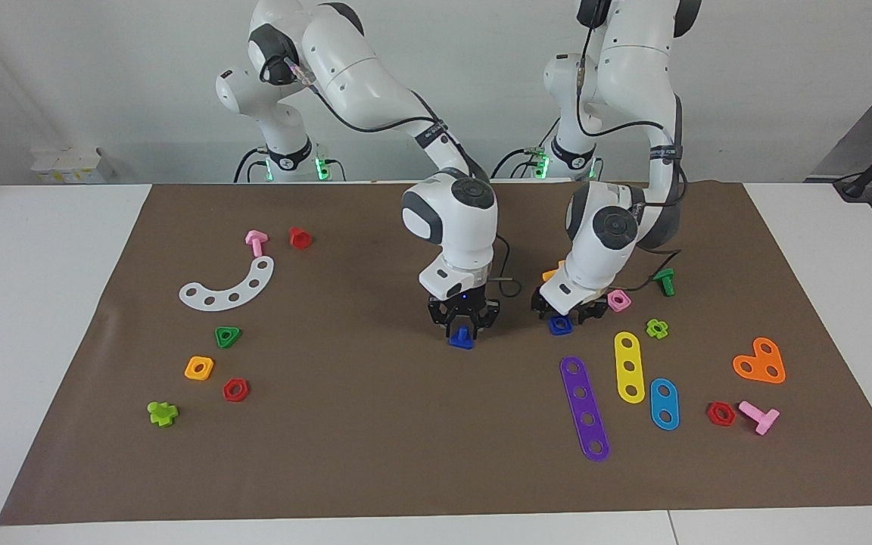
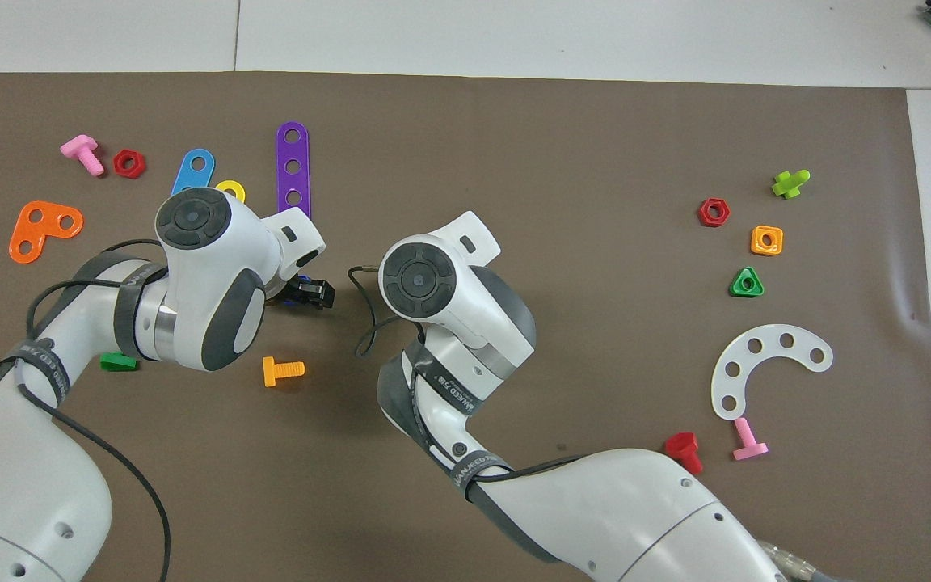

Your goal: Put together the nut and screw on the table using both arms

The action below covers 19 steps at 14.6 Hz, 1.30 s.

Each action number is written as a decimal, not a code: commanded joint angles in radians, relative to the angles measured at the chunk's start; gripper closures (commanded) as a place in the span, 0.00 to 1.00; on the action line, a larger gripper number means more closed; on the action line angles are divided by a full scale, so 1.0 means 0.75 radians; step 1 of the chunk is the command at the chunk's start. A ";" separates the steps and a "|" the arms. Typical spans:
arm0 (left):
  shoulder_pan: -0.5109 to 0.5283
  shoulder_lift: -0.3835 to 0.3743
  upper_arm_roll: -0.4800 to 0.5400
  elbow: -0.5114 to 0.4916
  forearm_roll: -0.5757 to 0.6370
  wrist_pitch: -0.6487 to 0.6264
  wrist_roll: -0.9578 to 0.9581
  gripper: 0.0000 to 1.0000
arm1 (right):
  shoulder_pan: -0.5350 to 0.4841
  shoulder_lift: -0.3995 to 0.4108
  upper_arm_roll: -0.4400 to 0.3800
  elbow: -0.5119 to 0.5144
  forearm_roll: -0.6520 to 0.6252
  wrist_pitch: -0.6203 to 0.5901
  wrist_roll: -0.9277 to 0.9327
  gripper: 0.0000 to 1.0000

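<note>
Mid-tabletop (image 1: 65, 227): screw (image 1: 461, 340) let go by right hand (image 1: 462, 333), head downward on the mat; nut (image 1: 559, 325) lying flat toward the left arm's end, directly under left hand (image 1: 566, 316), whose grip cannot be told.

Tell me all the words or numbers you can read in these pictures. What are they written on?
Black strap on the right arm: white letters, too blurred to read.
Black strap lower on the same arm: white letters, too blurred to read.
Black strap on the left arm: white letters, too small to read.
The toy pieces and the brown mat: no writing shows.
</note>
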 commanded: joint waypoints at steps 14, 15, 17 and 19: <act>-0.034 -0.031 0.019 -0.099 -0.030 0.094 -0.192 0.64 | -0.672 -0.687 0.010 -0.053 0.199 -0.729 -0.775 0.00; -0.034 -0.031 0.019 -0.092 -0.032 0.092 -0.192 0.75 | -0.717 -0.715 0.010 -0.053 0.199 -0.776 -0.841 0.00; -0.034 -0.025 0.019 -0.066 -0.036 0.086 -0.192 0.82 | -0.780 -0.764 0.008 -0.040 0.199 -0.873 -0.917 0.00; -0.038 -0.005 0.019 0.034 -0.091 0.035 -0.205 0.82 | -0.807 -0.823 -0.005 -0.030 0.199 -0.948 -0.968 0.00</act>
